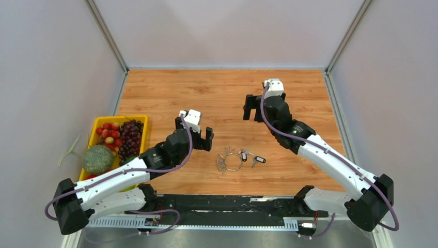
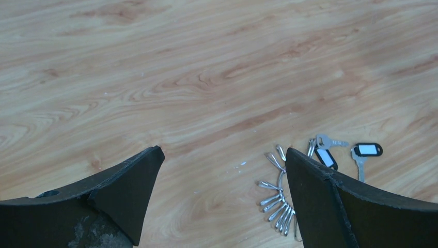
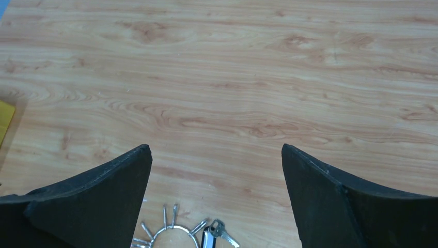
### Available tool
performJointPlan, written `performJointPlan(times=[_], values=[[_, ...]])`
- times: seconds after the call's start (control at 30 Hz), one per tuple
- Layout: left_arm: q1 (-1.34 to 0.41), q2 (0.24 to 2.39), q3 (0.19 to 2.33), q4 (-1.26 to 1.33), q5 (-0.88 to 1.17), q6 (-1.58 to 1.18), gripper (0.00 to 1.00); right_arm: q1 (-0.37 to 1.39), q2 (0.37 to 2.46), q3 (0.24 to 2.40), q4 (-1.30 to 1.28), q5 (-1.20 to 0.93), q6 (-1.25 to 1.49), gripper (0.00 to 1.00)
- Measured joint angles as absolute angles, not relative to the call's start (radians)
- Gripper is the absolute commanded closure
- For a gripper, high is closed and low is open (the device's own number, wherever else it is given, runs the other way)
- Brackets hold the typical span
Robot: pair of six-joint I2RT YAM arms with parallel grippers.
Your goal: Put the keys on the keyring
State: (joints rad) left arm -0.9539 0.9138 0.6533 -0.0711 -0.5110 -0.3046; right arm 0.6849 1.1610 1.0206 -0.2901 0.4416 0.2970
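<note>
The keyring, a thin silver ring with a fan of small all-silver pieces, lies on the wooden table between the arms. It shows in the left wrist view and at the bottom of the right wrist view. Two keys with black tags lie just right of it: one touching the ring, one apart. My left gripper is open and empty, left of the ring. My right gripper is open and empty, beyond the keys.
A yellow tray at the left edge holds dark grapes, red fruits and a green melon. Grey walls close in the table on three sides.
</note>
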Motion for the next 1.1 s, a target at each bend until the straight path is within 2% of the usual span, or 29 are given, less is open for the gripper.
performJointPlan(times=[0.1, 0.43, 0.7, 0.83, 1.03, 1.1], values=[[-0.954, 0.941, 0.653, -0.079, -0.464, -0.321, 0.0, 0.685, 1.147, 1.006, -0.302, 0.385, 0.303, 0.0], [-0.954, 0.883, 0.619, -0.088, -0.405, -0.353, 0.0, 0.696, 1.131, 0.916, -0.298, 0.218, 0.349, 0.12], [-0.954, 0.755, 0.514, -0.085, -0.462, -0.364, 0.0, 0.772, 1.304, 0.889, -0.302, 0.167, 0.412, 0.34], [-0.954, 0.716, 0.457, -0.076, -0.505, -0.367, 0.0, 0.818, 1.382, 0.89, -0.295, 0.158, 0.429, 0.41], [-0.954, 0.662, 0.414, -0.068, -0.527, -0.381, 0.0, 0.884, 1.515, 0.913, -0.283, 0.143, 0.425, 0.61], [-0.954, 0.649, 0.412, -0.066, -0.531, -0.385, 0.0, 0.892, 1.552, 0.927, -0.273, 0.131, 0.419, 0.62]])
